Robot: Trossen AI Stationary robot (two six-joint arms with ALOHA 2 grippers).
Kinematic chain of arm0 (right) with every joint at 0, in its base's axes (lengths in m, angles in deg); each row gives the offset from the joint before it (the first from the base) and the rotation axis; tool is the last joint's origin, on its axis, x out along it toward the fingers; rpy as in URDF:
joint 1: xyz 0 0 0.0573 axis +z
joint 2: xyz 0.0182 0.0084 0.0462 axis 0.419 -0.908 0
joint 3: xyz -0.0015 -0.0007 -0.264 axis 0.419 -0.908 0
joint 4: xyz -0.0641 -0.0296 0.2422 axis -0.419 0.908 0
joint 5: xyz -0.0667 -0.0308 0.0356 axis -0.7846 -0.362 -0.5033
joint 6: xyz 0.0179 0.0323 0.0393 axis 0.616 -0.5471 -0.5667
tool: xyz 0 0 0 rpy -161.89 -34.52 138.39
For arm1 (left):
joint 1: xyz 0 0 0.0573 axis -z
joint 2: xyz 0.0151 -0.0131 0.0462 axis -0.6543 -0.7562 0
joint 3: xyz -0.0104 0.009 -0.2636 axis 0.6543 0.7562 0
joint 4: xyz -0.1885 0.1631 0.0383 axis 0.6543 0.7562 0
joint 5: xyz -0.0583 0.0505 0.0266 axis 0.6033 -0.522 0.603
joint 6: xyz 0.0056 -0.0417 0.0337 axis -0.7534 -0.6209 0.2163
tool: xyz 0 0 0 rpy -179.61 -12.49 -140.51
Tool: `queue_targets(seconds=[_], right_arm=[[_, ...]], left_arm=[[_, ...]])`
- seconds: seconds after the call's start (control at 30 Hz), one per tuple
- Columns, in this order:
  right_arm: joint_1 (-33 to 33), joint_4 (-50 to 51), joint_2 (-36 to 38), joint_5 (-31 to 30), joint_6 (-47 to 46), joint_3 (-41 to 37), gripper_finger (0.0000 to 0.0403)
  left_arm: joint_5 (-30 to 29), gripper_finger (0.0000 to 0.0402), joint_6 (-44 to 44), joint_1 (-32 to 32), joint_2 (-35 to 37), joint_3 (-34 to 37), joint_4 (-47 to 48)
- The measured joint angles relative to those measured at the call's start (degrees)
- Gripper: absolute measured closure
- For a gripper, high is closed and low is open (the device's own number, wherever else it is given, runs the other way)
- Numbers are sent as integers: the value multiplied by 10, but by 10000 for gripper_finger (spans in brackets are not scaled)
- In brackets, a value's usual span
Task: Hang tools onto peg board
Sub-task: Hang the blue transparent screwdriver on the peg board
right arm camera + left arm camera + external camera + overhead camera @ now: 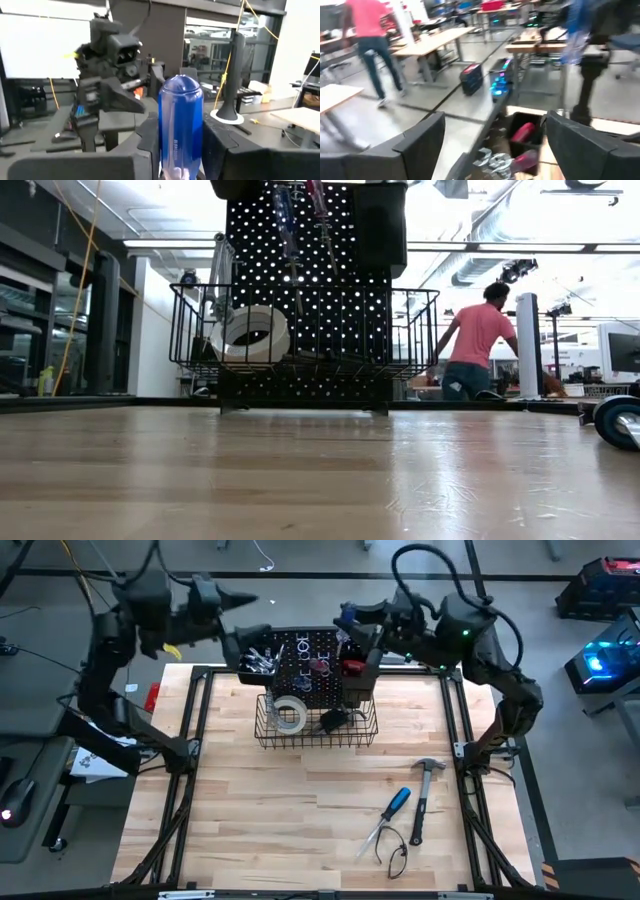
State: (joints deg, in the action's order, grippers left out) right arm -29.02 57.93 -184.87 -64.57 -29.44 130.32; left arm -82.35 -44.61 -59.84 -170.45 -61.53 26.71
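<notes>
Blue screwdriver (pixel 180 125): clamped handle-up between my right fingers, filling the centre of the right wrist view.
Right gripper (pixel 352 622): closed on that screwdriver, at the upper middle of the high view, right over the top edge of the peg board (pixel 305 665).
Left gripper (pixel 240 602): fingers apart and holding nothing, upper left of the high view, just left of the board.
Peg board: upright at the far middle of the table; a bin (pixel 260 662) at its left holds silver wrenches, and something red sits in the bin at its right.
Wire basket (pixel 300 330): centre of the low view, with the white tape roll (pixel 251 332) leaning inside.
Left on the table: a hammer (pixel 425 790), a second blue-handled screwdriver (pixel 390 815) and a pair of glasses, lower right of the high view.
Progress: I judge well past halfway; this screwdriver is not yet seated, and two tools wait.
</notes>
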Motion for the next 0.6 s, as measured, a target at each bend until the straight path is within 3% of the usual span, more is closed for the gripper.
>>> queue_targets(seconds=[0.33, 0.47, 0.6], right_arm=[[-3, 39, 6, 6, -35, 0, 323], [1, 43, 9, 7, -35, 1, 323], [2, 49, 8, 12, -44, 1, 323]], left_arm=[[163, 74, -18, -164, 11, 33, 45], [169, 74, -20, -210, 48, 109, 15], [169, 74, -47, -239, 117, 236, -92]])
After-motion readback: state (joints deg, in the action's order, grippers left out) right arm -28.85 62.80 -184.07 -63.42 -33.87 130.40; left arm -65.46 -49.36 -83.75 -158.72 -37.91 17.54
